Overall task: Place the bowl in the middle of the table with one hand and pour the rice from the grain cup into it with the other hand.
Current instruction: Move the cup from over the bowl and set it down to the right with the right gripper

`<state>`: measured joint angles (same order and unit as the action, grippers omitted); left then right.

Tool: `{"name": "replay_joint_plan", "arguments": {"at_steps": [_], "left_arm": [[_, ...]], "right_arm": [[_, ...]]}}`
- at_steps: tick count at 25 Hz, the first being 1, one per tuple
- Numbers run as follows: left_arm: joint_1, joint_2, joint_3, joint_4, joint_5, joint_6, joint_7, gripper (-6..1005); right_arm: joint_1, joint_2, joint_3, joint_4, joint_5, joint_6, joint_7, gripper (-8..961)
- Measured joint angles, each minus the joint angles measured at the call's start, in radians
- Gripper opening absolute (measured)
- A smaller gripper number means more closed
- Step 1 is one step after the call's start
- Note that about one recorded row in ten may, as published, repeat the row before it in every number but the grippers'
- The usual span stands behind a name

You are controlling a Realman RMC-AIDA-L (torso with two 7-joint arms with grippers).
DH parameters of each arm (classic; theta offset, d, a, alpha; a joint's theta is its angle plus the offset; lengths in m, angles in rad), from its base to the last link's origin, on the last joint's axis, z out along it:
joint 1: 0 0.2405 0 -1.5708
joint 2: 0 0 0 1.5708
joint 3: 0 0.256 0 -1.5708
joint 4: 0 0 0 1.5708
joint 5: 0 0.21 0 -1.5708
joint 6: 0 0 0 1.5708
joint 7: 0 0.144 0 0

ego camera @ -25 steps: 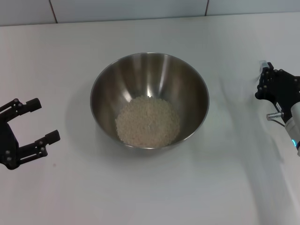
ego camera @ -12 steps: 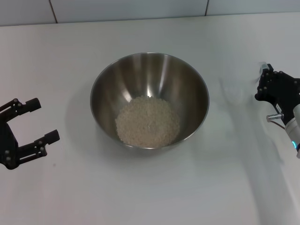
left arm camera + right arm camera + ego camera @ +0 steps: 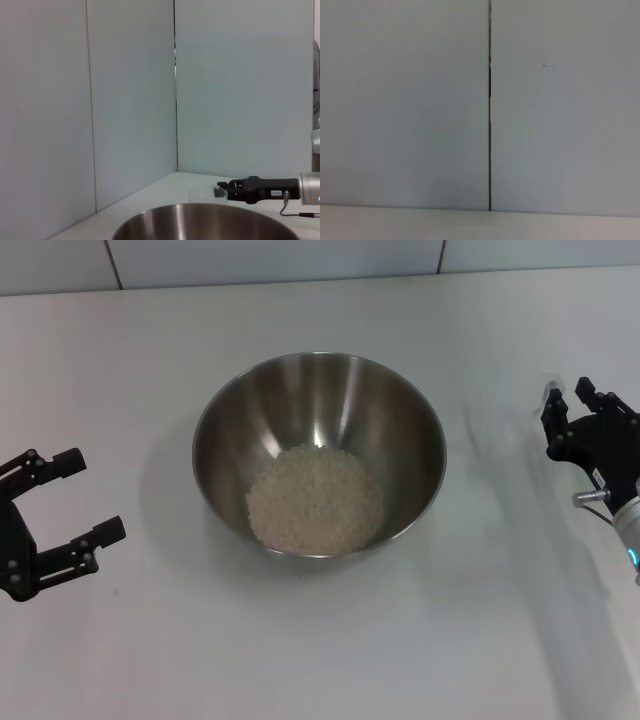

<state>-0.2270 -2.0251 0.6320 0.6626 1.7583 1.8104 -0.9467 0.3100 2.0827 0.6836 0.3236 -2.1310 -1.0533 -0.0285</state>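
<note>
The steel bowl point(image 3: 318, 452) stands in the middle of the white table point(image 3: 320, 640) with a pale heap of rice point(image 3: 315, 498) in its bottom. Its rim also shows in the left wrist view point(image 3: 210, 222). My left gripper point(image 3: 78, 498) rests open and empty at the table's left side. My right gripper point(image 3: 572, 400) is open at the far right, low over the table. In the left wrist view the clear grain cup point(image 3: 202, 194) stands upright on the table just beyond the right gripper's point(image 3: 222, 191) fingertips. I can hardly make out the cup in the head view.
A pale tiled wall point(image 3: 300, 260) runs along the table's far edge. The right wrist view shows only wall panels point(image 3: 420, 100) and a strip of table.
My right gripper's fingers have spread apart and it has shifted slightly. The left gripper, bowl and rice have not moved.
</note>
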Motion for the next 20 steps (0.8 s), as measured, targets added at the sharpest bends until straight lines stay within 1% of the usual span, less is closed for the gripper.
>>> {"name": "replay_joint_plan", "arguments": {"at_steps": [7, 12, 16, 20], "left_arm": [[0.000, 0.003, 0.000, 0.000, -0.001, 0.006, -0.010, 818], [0.000, 0.003, -0.001, 0.000, 0.000, 0.007, -0.010, 818], [0.000, 0.003, -0.002, 0.000, 0.001, 0.008, -0.010, 818], [0.002, 0.003, -0.002, 0.000, 0.001, 0.011, -0.010, 818]], "right_arm": [[-0.022, -0.001, -0.021, -0.003, -0.001, -0.020, 0.001, 365], [-0.034, -0.001, -0.026, -0.005, -0.001, -0.019, 0.001, 364], [-0.048, -0.003, -0.051, -0.003, -0.001, -0.034, 0.015, 386], [-0.073, -0.003, -0.078, -0.005, -0.001, -0.083, 0.029, 408]]}}
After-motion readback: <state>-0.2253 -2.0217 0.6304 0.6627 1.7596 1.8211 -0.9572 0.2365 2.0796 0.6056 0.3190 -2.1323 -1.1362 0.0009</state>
